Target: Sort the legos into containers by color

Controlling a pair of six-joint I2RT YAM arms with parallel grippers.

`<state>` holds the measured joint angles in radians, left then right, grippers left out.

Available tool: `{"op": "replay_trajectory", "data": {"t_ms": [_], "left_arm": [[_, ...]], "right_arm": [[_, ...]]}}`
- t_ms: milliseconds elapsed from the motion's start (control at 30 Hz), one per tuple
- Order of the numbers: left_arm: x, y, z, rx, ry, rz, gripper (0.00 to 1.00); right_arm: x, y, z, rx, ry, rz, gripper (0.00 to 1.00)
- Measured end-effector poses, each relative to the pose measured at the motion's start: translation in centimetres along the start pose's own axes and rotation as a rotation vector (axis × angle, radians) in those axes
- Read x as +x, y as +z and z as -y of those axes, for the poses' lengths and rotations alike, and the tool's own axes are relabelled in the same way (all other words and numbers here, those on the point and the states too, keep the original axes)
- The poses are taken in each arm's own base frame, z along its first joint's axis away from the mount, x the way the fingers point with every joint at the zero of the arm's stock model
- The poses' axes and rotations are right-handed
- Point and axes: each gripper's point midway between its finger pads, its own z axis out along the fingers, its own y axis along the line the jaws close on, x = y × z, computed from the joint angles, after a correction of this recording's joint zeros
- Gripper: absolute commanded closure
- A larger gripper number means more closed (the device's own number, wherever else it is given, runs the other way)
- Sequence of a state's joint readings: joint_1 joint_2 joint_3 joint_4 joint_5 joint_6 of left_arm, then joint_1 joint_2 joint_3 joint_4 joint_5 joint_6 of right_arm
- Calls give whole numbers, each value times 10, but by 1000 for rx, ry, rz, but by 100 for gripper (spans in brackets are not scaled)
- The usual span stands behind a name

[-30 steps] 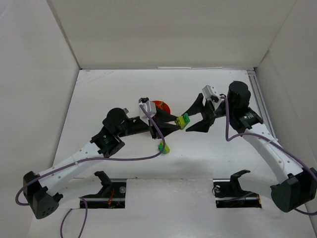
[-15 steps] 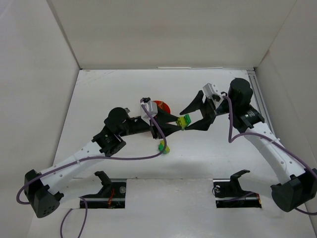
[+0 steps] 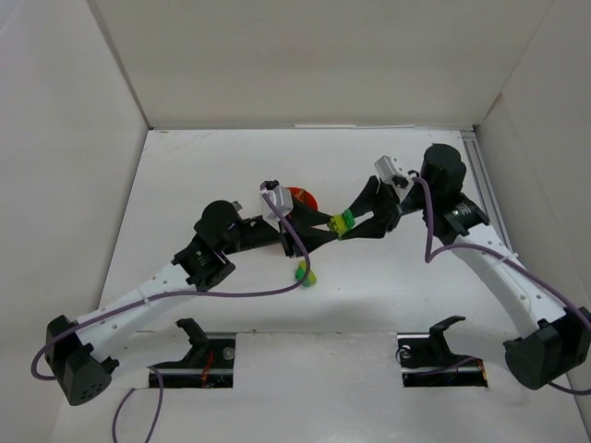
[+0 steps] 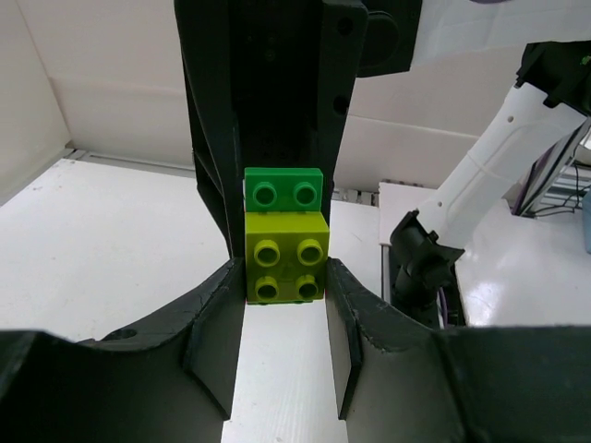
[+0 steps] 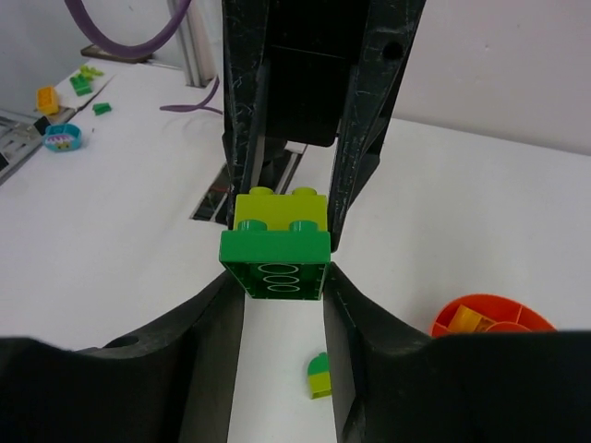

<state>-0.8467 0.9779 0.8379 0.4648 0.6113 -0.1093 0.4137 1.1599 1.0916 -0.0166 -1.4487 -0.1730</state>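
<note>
A two-colour lego hangs above the table's middle, a dark green brick (image 3: 346,219) stacked on a lime brick (image 3: 335,224). My left gripper (image 3: 330,227) is shut on the lime brick (image 4: 286,257), its jaws pressed to both sides. My right gripper (image 3: 354,221) comes from the opposite side and is shut on the green brick (image 5: 275,263). In the right wrist view the lime brick (image 5: 280,209) sits behind the green one. The orange dish (image 3: 302,197) lies just behind the left gripper, with yellow pieces inside (image 5: 471,320).
A small green-and-lime lego (image 3: 303,273) lies on the table below the grippers, also in the right wrist view (image 5: 319,376). White walls enclose the table on three sides. Two black brackets (image 3: 192,329) (image 3: 447,326) stand at the near edge.
My right gripper came in toward the left one with jaws spread, then shut on the green brick. The left gripper kept its hold on the lime brick and barely moved.
</note>
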Motion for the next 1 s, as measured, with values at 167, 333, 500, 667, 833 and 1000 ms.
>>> {"op": "replay_trajectory", "data": {"t_ms": [167, 333, 500, 667, 833, 1000], "left_arm": [[0, -5, -6, -48, 6, 19, 100], [-13, -20, -15, -127, 21, 64, 100], [-22, -32, -38, -276, -18, 99, 100], [-13, -30, -96, -586, -192, 28, 100], [10, -26, -147, -843, -313, -80, 100], [45, -48, -170, -977, -406, -176, 100]], "right_arm": [[4, -9, 14, 72, 36, -8, 100], [31, -60, 58, 310, 165, -23, 100], [64, -84, 78, 427, 314, -30, 100], [77, -93, 92, 540, 367, -59, 100], [95, -116, 111, 729, 413, -165, 100], [111, -137, 123, 883, 430, -260, 100]]}}
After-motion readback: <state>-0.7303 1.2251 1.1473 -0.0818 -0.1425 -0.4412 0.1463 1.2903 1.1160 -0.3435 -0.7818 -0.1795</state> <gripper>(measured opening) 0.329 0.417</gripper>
